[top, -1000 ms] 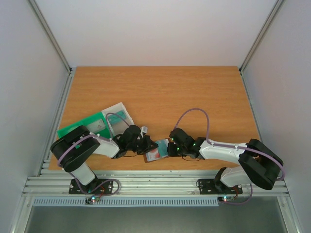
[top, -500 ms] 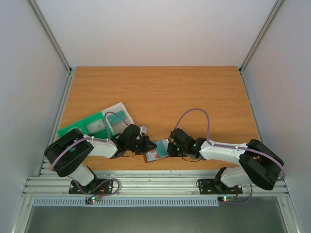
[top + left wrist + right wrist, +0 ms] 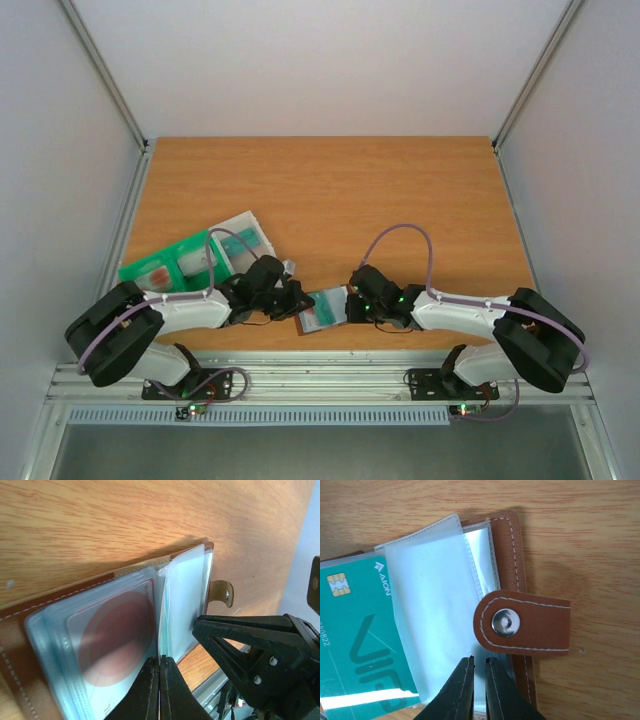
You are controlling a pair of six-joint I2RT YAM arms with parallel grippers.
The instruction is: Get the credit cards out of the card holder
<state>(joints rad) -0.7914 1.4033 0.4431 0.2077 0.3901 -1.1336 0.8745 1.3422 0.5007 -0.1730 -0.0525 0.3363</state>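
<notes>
The card holder (image 3: 323,308) lies open on the desk (image 3: 330,190) by its near edge, between both arms. From above, the red-blotched face it showed a second ago still shows beside a green one, and a plastic sleeve (image 3: 182,600) has been turned. The left gripper (image 3: 160,680) is pinched tight on that sleeve and the right gripper (image 3: 479,680) holds down the clear sleeves. A green card (image 3: 355,630) now lies exposed, probably next to draw
</notes>
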